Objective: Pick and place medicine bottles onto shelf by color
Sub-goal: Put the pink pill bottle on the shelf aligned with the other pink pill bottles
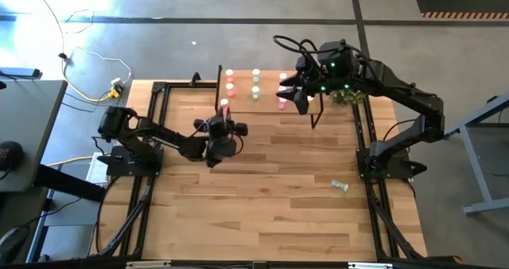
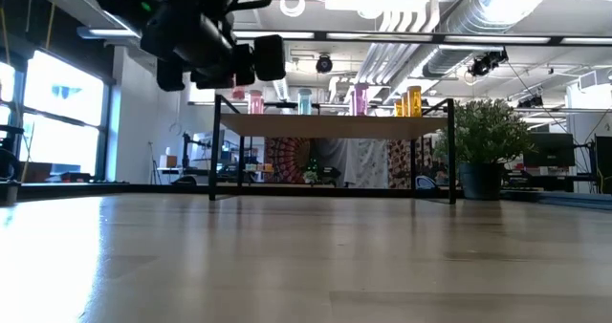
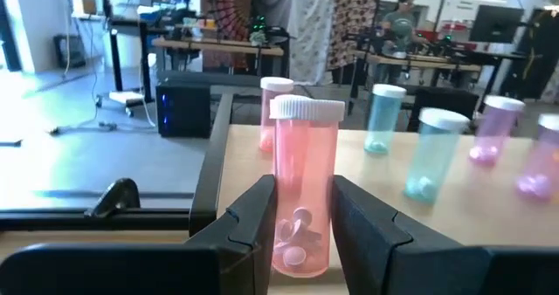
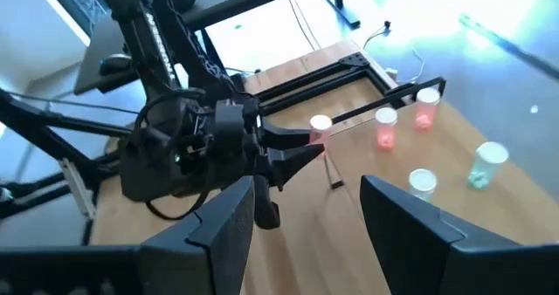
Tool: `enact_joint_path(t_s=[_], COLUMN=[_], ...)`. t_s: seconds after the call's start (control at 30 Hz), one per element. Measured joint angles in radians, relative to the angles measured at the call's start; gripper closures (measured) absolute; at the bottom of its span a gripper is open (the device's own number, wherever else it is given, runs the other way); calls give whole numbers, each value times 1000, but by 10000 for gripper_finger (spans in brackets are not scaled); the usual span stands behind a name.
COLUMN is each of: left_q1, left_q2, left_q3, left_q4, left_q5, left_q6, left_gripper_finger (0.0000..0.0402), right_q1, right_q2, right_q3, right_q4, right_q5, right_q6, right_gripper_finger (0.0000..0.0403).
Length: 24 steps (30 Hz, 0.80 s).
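The left gripper (image 3: 301, 229) is pinching a red pill bottle (image 3: 303, 186) by its lower body and holds it upright at the shelf's (image 1: 270, 103) left front corner, directly at six o'clock from the two red bottles (image 1: 230, 79) already standing in the leftmost column, so the step in hand appears to be delivering this bottle to its color group. The next move likely calls for setting it down upright in line in front of them without nudging the green column (image 1: 256, 82) at three o'clock. The right gripper (image 4: 306, 221) hovers spread and empty over the shelf's right end.
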Motion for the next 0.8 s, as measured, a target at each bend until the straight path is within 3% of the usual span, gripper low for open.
enact_joint_path(t_s=[0.4, 0.6, 0.7, 0.8], left_q1=[94, 121, 129, 132], left_q2=[3, 17, 36, 50], left_q3=[1, 1, 0, 1], left_q4=[45, 140, 185, 201], left_q5=[78, 167, 177, 181], left_q6=[0, 126, 234, 251], left_gripper_finger=[312, 312, 312, 312], right_q1=[0, -10, -19, -20], right_q2=[0, 0, 0, 0], right_q3=[0, 0, 0, 0], right_q4=[0, -5, -20, -30], right_q5=[84, 90, 91, 91], right_q6=[-128, -141, -141, -141], right_gripper_finger=[202, 202, 202, 202])
